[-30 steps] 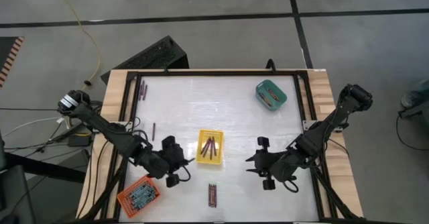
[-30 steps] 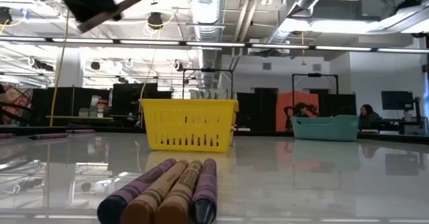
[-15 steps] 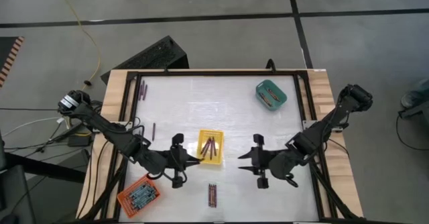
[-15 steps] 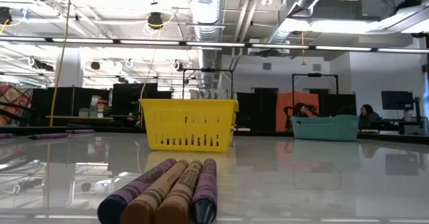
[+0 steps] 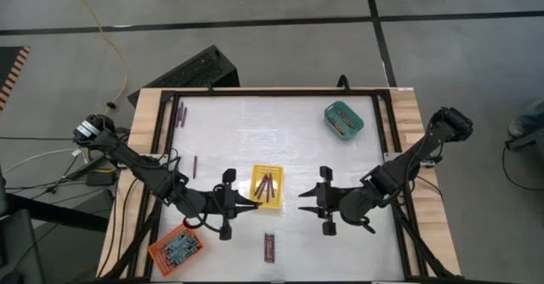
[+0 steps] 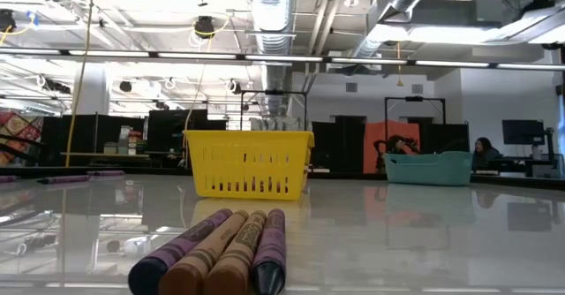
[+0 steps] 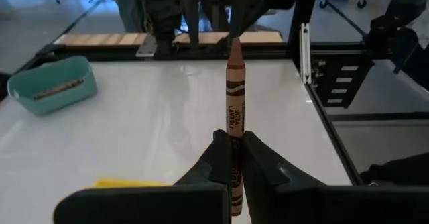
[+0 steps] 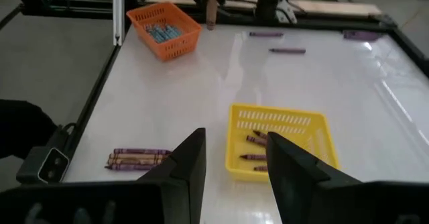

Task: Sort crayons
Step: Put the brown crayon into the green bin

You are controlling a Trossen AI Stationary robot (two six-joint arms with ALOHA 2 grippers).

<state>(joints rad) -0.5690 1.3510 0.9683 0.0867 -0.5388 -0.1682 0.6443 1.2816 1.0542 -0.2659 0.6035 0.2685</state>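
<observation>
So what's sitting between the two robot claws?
The yellow tray with a few crayons inside. The high view shows it between the left gripper and the right gripper.

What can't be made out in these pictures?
- Crayons in the yellow basket: low view, hidden behind its wall.
- Contents of the teal tray: low view, hidden by its wall.
- Middle part of the brown crayon: left wrist view, buried between the left tool's shut fingers.
- Both arms: absent from the low view.
</observation>
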